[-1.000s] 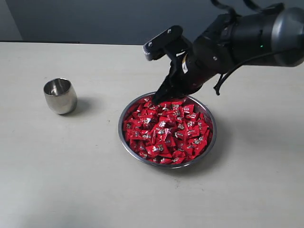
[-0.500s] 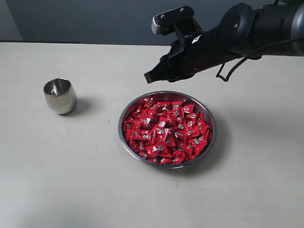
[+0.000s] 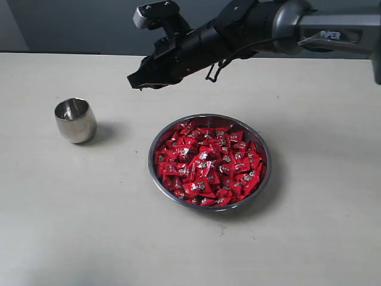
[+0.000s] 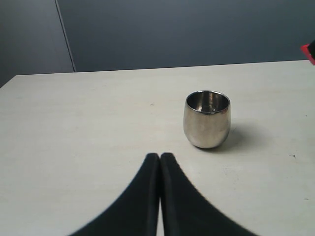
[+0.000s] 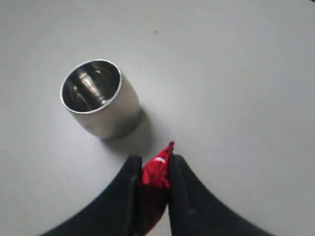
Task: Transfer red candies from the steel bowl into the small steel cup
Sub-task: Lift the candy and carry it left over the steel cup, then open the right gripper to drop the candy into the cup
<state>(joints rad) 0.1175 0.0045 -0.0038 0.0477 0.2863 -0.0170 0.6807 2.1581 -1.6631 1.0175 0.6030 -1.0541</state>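
The steel bowl [image 3: 264,156] sits mid-table, heaped with red candies [image 3: 208,165]. The small steel cup [image 3: 75,120] stands upright and empty at the left, also seen as the cup [image 4: 207,119] and the cup [image 5: 98,98]. My right gripper [image 3: 140,81] hangs in the air between bowl and cup, well above the table. It is shut on one red candy [image 5: 156,173], pinched at the right gripper [image 5: 153,164]. My left gripper [image 4: 160,158] is shut with nothing in it, high over the table, pointing at the cup; the exterior view does not show it.
The pale table [image 3: 71,208] runs to a dark grey wall at the back. The right arm [image 3: 280,24] stretches in from the upper right, over the table behind the bowl.
The right gripper has risen out of the bowl with a candy and travelled left, toward the cup. Bowl and cup have not moved.
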